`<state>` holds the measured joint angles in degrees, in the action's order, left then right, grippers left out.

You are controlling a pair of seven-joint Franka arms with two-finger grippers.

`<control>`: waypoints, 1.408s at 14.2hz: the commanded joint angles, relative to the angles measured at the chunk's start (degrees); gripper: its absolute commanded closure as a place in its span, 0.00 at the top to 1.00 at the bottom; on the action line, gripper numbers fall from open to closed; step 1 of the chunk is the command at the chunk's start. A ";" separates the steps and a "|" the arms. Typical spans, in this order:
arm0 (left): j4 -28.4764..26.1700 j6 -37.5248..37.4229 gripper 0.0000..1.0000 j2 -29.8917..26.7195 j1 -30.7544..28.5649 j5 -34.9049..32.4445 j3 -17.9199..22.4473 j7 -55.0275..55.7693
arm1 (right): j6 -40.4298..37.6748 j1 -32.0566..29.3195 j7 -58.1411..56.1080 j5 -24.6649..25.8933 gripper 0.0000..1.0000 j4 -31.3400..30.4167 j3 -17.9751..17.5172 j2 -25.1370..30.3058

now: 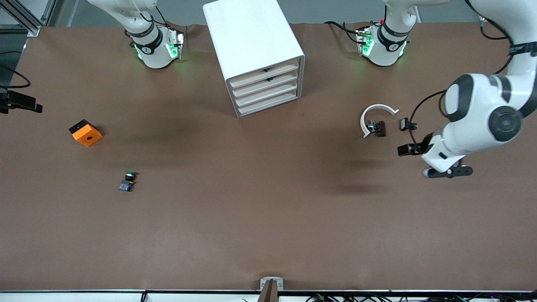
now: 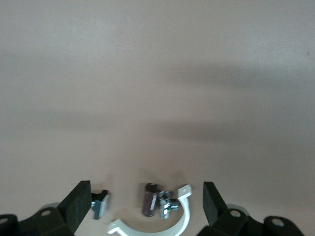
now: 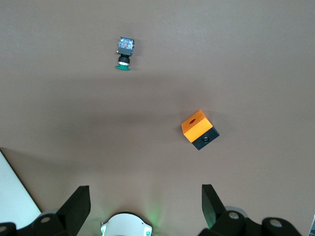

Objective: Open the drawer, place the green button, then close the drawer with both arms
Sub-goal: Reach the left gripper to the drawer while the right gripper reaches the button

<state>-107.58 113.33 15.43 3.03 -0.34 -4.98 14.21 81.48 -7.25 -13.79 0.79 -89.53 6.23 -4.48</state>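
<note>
The white cabinet (image 1: 256, 50) stands between the two arm bases, with all four drawers shut. The drawer (image 1: 268, 105) is the lowest cream front. The button (image 1: 128, 181), green-capped on a dark square base, lies on the table toward the right arm's end, nearer to the front camera than the orange block. It also shows in the right wrist view (image 3: 124, 53). My left gripper (image 2: 145, 206) is open and empty, up in the air over the white-arc pieces. My right gripper (image 3: 145, 209) is open and empty, high over its own base; it is at the left edge of the front view.
An orange square block (image 1: 85, 132) with a hole lies toward the right arm's end, also in the right wrist view (image 3: 199, 130). A white arc with black-and-brown pieces (image 1: 375, 122) and a small black piece (image 1: 405, 124) lie toward the left arm's end.
</note>
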 commanded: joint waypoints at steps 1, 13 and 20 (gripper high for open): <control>1.14 0.40 1.00 2.32 4.07 -2.20 0.14 9.49 | -1.32 -0.49 2.44 0.17 1.00 1.55 -0.52 -0.61; 26.63 -20.15 1.00 22.45 14.99 8.05 -0.56 56.24 | 29.32 4.34 18.71 0.26 1.00 -12.43 -0.78 -7.71; 27.07 -20.25 1.00 26.32 14.02 29.06 -0.21 76.19 | 45.40 3.91 20.03 -1.32 1.00 -13.82 -0.87 -20.02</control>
<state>-82.44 94.62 39.66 17.65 24.16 -5.32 84.73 123.15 -3.04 5.14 0.29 -102.96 5.70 -22.18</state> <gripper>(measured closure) 0.000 0.000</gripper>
